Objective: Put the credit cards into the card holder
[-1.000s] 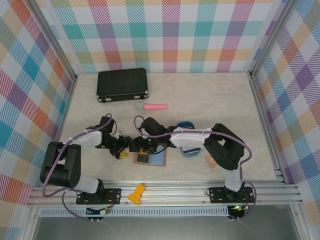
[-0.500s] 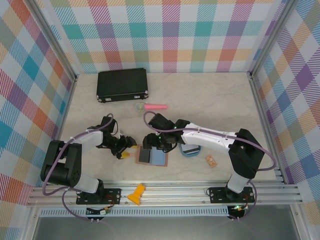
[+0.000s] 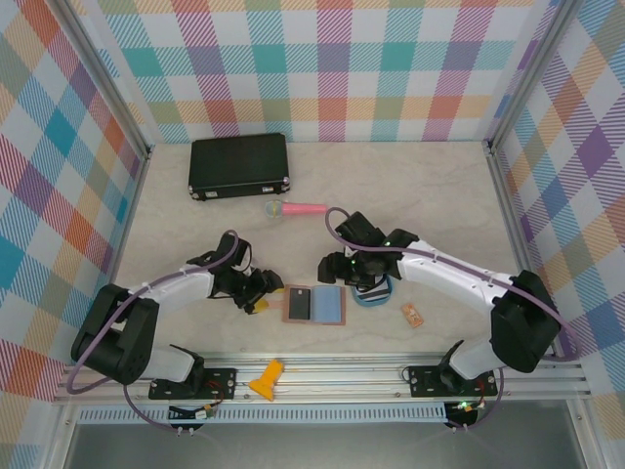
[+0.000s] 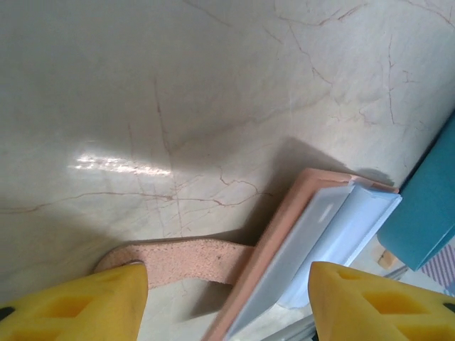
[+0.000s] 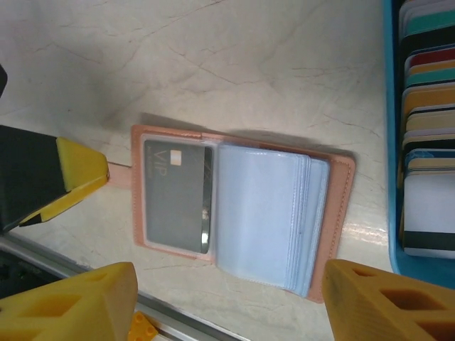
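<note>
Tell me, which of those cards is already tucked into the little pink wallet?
The dark grey card marked VIP, behind the clear pocket of the open card holder. The other credit cards are stacked in the blue tray.

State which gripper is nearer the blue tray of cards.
Right. The right gripper hangs open beside the blue tray, near the card holder's right end. The left gripper is across the card holder, at its strap side, farther from the tray.
</note>
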{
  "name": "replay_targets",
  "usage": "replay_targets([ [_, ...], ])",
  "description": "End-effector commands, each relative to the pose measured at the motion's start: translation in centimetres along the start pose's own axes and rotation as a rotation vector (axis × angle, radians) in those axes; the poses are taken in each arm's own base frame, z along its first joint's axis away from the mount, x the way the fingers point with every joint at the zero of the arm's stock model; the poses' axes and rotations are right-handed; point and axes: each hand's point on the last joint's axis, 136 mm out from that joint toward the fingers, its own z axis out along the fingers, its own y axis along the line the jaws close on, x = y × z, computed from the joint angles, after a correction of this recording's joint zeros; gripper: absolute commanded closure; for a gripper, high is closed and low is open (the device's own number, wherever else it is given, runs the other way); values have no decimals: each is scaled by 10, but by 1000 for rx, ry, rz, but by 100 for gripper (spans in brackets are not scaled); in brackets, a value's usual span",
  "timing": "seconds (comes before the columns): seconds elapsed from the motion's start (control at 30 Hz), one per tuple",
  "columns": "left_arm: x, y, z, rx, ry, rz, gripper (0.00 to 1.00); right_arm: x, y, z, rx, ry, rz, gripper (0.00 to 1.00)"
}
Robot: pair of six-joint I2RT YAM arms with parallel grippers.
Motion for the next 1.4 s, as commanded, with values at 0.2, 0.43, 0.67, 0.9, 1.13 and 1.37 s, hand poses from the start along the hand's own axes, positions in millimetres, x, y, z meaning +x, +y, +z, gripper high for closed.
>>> replay_targets([
  [0.2, -10, -6, -51, -13, -94, 30, 30, 33, -10, 21, 200, 104, -81, 40],
  [0.43, -15, 2, -60, -11, -46, 71, 32, 31, -9, 49, 245, 153, -121, 92],
  [0.67, -16, 5, -48, 5, -14, 77, 33, 29, -11, 60, 281, 178, -119, 100],
  [0.9, -17, 6, -44, 5, -7, 74, 33, 31, -19, 73, 326, 207, -108, 100],
  [1.13, -17, 13, -38, -16, 12, 58, 33, 36, -22, 86, 323, 236, -90, 100],
  [1.37, -15, 19, -31, -27, 41, 41, 34, 40, -10, 97, 243, 257, -74, 100],
])
